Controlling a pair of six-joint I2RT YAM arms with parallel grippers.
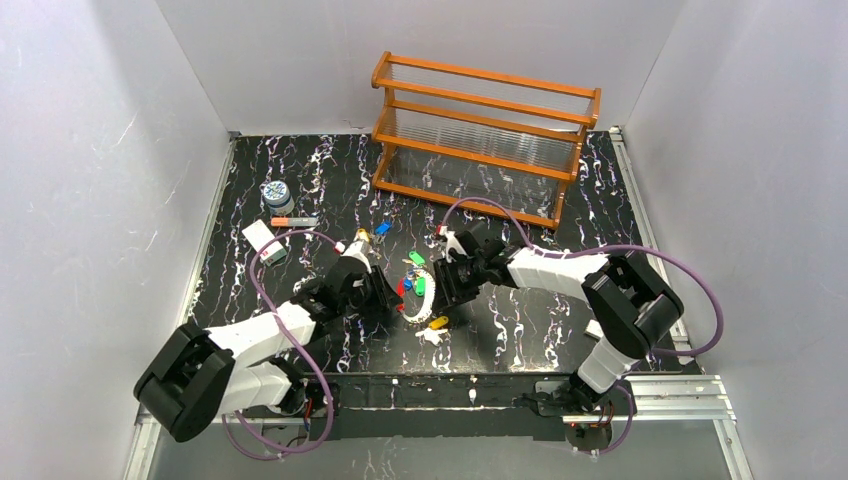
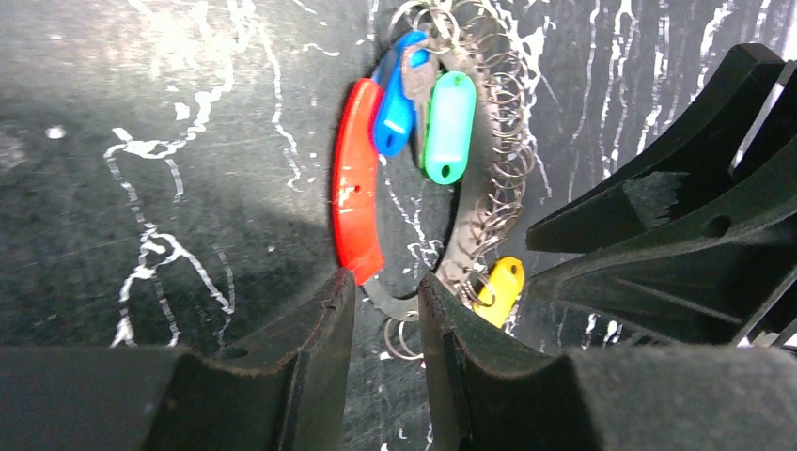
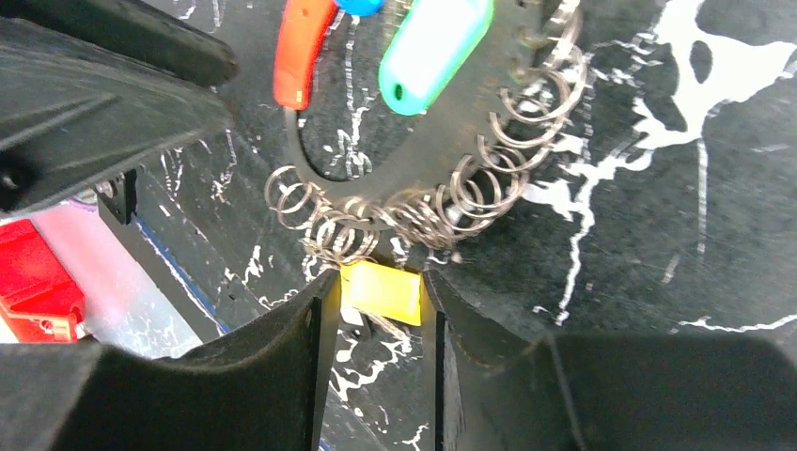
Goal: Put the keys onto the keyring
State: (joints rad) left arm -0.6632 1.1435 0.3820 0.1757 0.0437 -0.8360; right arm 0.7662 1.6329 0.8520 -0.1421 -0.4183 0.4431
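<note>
no text, number, brand or sign can be read in any view.

- green plastic-headed key (image 2: pixel 449 127): smooth plain face.
- blue plastic-headed key (image 2: pixel 395 108): plain.
- yellow plastic-headed key (image 3: pixel 380 291): plain face, partly hidden.
- curved red plastic piece (image 2: pixel 355 197): plain surface, only small pits.
- round blue-white patterned jar (image 1: pixel 276 193): too small to tell pattern from lettering.
- white rectangular card (image 1: pixel 258 237): too small to read.
</note>
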